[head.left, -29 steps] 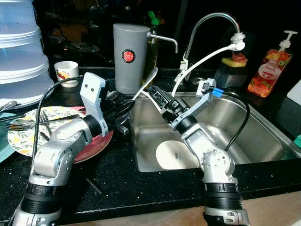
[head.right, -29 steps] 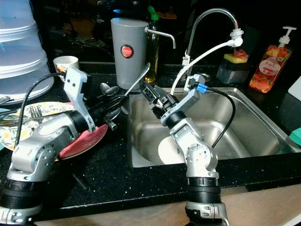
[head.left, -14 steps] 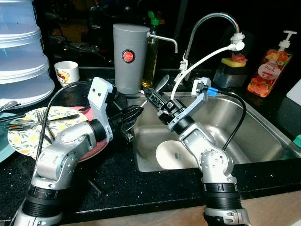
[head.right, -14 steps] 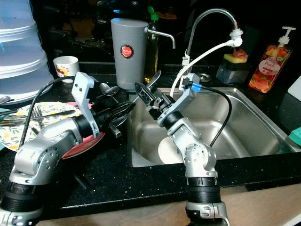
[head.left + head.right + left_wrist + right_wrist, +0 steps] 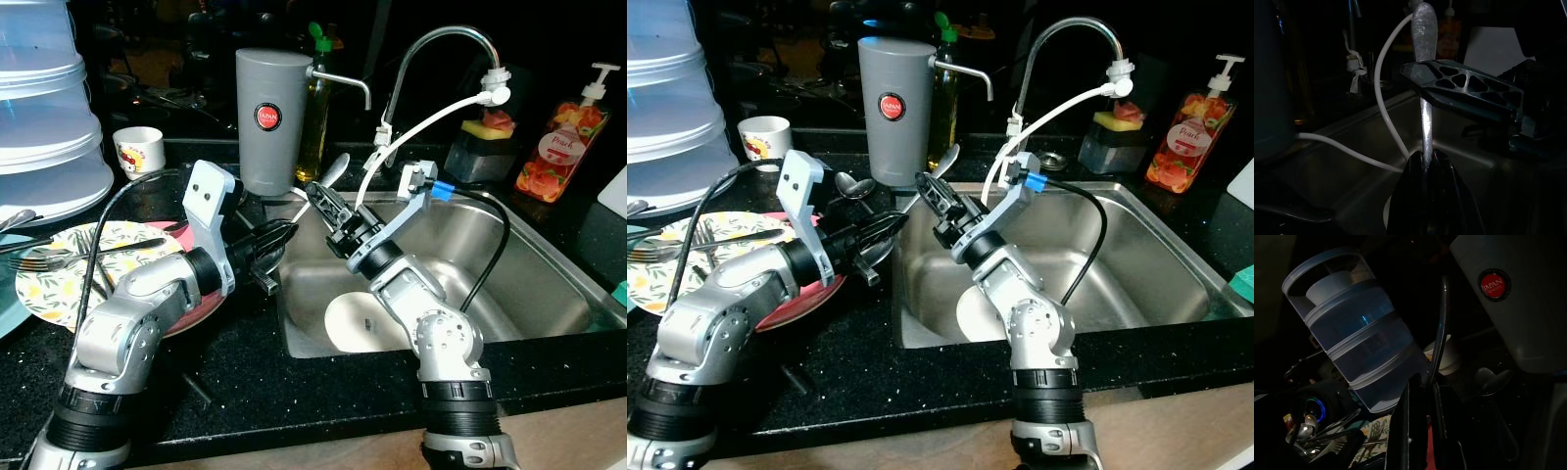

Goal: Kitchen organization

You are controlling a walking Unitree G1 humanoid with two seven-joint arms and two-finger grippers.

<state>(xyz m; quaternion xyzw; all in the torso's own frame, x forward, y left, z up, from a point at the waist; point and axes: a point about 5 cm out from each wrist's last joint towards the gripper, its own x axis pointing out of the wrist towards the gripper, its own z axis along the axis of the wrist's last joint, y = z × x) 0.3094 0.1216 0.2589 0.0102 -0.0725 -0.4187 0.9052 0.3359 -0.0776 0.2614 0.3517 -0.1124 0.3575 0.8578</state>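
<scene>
We see a metal spoon [image 5: 331,174] held up over the left rim of the sink [image 5: 549,264], tilted, handle end toward 1 o'clock, just in front of the grey thermos [image 5: 271,117]. Both hands are on it. Left hand [image 5: 279,235] is clamped on the handle: the left wrist view has its two fingertips [image 5: 1426,169] pinched together around the shaft, spoon [image 5: 1423,73] running straight away from them. Right hand [image 5: 326,204] is also closed on the same spoon, a bit higher along the shaft; the right wrist view shows the thin handle [image 5: 1440,328] nipped between its fingers [image 5: 1418,401].

At 9 o'clock from the left hand, on the black tabletop [image 5: 245,362]: a red plate [image 5: 201,304], then a floral plate [image 5: 69,269] with forks [image 5: 59,257] lying across it. Small printed cup [image 5: 139,149] at 11 o'clock, a stack of clear plastic containers [image 5: 44,108] beyond it. More spoons [image 5: 850,186] lie by the thermos base.

In the sink basin, a white plate [image 5: 358,323] sits under the right arm. Faucet [image 5: 446,44] with white hose [image 5: 431,122] at 12 o'clock; sponge holder [image 5: 485,142] and soap bottle [image 5: 563,137] at 2 o'clock.
</scene>
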